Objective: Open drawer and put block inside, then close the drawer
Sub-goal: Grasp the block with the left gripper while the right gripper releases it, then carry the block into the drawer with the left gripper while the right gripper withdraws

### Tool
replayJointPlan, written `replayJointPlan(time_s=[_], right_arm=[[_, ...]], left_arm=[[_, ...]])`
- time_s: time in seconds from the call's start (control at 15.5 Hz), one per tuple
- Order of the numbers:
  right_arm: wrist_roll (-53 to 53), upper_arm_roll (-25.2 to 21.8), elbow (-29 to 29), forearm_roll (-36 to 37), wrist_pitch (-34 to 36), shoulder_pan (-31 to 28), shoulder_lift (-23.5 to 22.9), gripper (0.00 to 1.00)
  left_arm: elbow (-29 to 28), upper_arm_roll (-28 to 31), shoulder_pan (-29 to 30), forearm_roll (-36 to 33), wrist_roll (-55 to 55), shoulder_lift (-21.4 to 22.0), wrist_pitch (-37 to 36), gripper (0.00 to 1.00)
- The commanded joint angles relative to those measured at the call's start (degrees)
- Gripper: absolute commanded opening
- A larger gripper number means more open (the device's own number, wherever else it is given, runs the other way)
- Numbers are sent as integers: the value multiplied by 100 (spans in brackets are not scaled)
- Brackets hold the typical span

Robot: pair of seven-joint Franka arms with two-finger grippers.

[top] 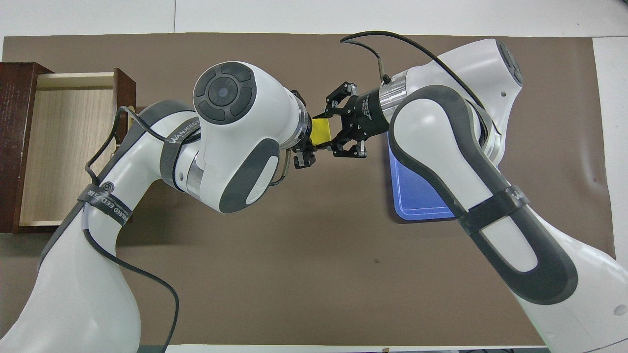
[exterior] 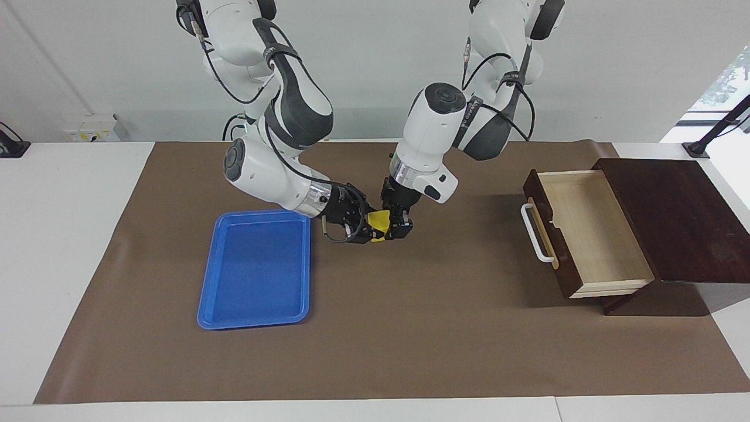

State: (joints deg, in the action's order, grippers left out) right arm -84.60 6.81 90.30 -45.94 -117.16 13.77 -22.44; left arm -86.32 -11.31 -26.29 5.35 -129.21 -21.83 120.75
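Yellow block (exterior: pixel 379 220); blue tray (exterior: pixel 255 269); brown mat (exterior: pixel 410 340).

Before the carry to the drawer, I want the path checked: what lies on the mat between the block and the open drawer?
Nothing: in the facing view only bare brown mat lies between the block and the drawer.
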Motion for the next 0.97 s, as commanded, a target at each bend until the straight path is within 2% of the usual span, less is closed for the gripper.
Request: replayJointPlan(time_s=[0.0,0.19,0.32,0.52,0.71,0.91], right_arm=[[-127,13,-47,-126,-9,-76,3,100],[-127,4,-56,-108,-9,-85,3,100],[-83,-57,-56,-38,18,-155,38,100],[162,-66,-56,627,403,-550,257,100],[1284,-75,-56,1165,1070,-989,538,100],[2426,-75,-56,1884,1721,-1341,749,100]], left_arm=[[-96,23,10,-43,-60,82,-51,0],[-35,67,255,-43,333,302,-603,0],[80,58,615,-43,903,495,-1244,0],[45,58,1405,-16,2055,960,-1878,0],[63,58,2372,19,3013,1207,-2187,0],[-51,85,3180,10,4014,1269,-2196,0]])
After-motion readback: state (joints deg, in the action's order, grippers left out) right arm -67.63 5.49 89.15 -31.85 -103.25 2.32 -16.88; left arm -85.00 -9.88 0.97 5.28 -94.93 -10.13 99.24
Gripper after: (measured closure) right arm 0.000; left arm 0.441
